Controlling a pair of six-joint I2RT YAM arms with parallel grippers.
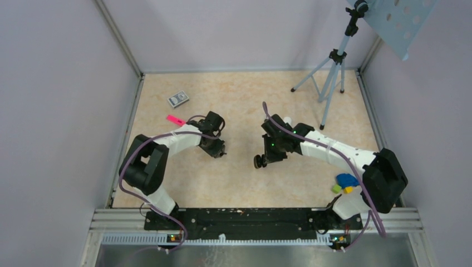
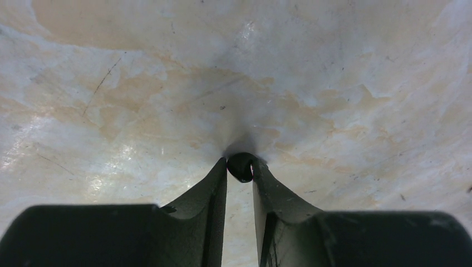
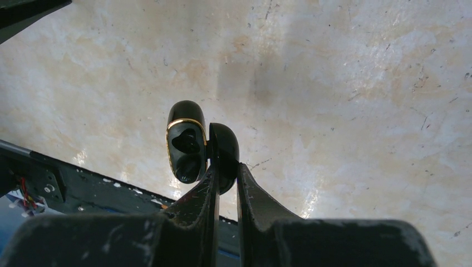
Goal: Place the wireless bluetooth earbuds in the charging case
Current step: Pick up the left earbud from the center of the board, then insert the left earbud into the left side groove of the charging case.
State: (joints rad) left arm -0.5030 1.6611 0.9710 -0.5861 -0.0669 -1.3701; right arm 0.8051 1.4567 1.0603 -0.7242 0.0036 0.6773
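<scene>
The left gripper (image 2: pixel 240 164) sat low over the marble-look table (image 2: pixel 139 100), bottom centre of the left wrist view. Its fingers were squeezed onto a tiny glossy dark rounded bit, probably an earbud (image 2: pixel 240 168), though it was too small and shadowed to be sure. The bit touched both fingertips. I couldn't tell whether it was resting on the table or just above it.

The right gripper (image 3: pixel 225 169) was pinching the charging case (image 3: pixel 186 146) in the centre of the right wrist view, clear of the table. The case was hinged open. The fingers clamped the plain domed half. The other half stuck out to the left, with a gold rim and two dark hollows facing the camera.

In the top view both grippers were mid-frame, apart, the left one left of centre and the right one just right of centre. A small grey card (image 1: pixel 178 99) lay upper left, and a pink tag (image 1: pixel 175 119) lay just beside the left arm. A tripod (image 1: pixel 332 75) stood upper right. Some coloured blocks (image 1: pixel 345 182) sat lower right by the right arm.
</scene>
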